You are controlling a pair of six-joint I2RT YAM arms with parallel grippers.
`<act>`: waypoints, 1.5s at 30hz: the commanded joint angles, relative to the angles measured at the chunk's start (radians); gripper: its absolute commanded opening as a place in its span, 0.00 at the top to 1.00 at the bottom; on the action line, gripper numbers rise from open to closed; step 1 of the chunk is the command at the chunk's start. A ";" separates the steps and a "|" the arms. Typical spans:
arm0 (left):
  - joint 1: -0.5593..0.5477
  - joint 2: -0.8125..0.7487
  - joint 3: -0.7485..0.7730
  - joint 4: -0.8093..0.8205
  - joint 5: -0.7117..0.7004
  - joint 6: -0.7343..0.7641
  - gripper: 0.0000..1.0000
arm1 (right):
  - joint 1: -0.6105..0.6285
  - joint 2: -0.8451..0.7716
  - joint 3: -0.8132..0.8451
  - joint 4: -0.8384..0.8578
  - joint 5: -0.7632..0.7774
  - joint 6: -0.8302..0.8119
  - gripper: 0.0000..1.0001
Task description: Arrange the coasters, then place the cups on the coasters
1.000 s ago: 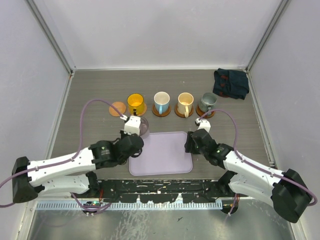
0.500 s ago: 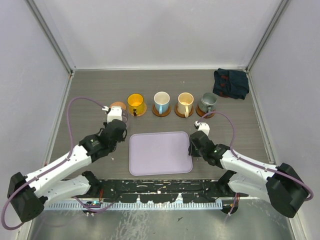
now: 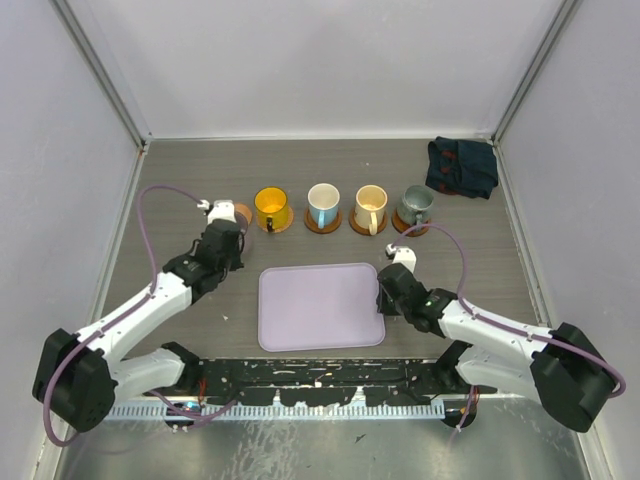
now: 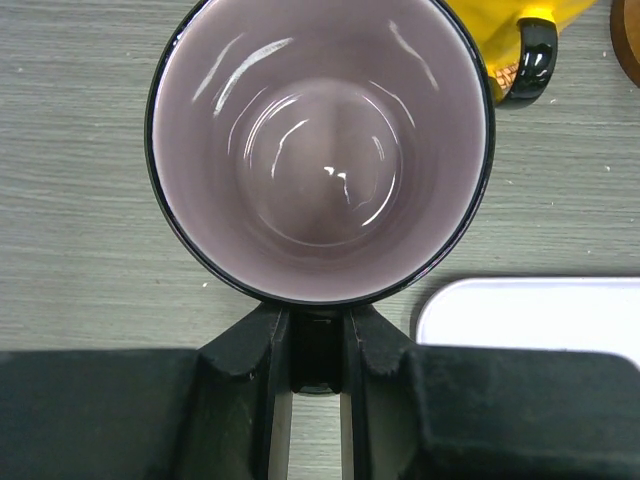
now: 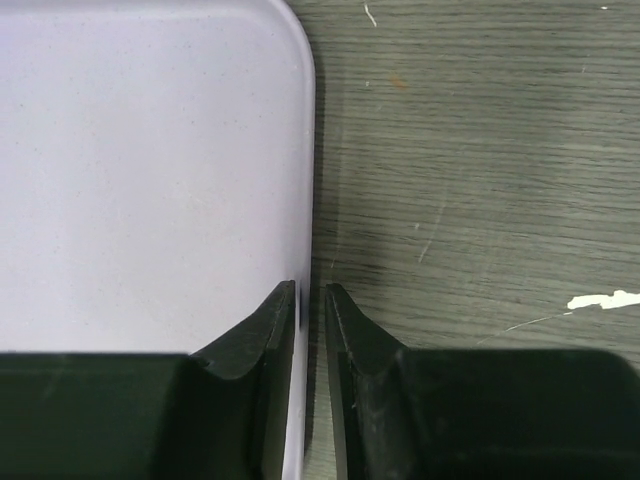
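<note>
My left gripper (image 4: 318,320) is shut on the handle of the purplish-grey cup (image 4: 320,150), seen from above with its mouth up. In the top view this gripper (image 3: 228,232) sits just in front of the bare leftmost coaster (image 3: 240,211), partly covering it. To its right stand the orange cup (image 3: 270,206), the white-and-blue cup (image 3: 323,204), the cream cup (image 3: 371,206) and the grey-green cup (image 3: 415,203), each on a brown coaster. My right gripper (image 5: 310,295) is low at the lilac tray's (image 5: 150,170) right rim, one finger on each side of it.
The lilac tray (image 3: 320,305) lies flat between the two arms. A dark folded cloth (image 3: 462,167) rests in the back right corner. Grey walls close in the table on the left, right and back.
The left arm has carried the purplish-grey cup from the tray's corner left and back to the bare coaster. The right gripper has lowered to the tray's right rim and is closing on it.
</note>
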 commanded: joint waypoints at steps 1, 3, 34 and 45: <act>0.015 0.016 0.061 0.172 0.008 0.042 1.00 | 0.020 0.000 0.021 0.014 0.007 0.021 0.77; 0.026 0.033 0.071 0.182 0.015 0.048 1.00 | 0.026 -0.001 0.019 0.009 0.009 0.027 0.77; 0.170 0.225 0.171 0.262 0.121 0.088 1.00 | 0.102 -0.078 0.023 -0.131 0.039 0.092 0.86; 0.185 0.234 0.180 0.273 0.125 0.091 1.00 | 0.124 -0.101 0.016 -0.152 0.050 0.133 0.78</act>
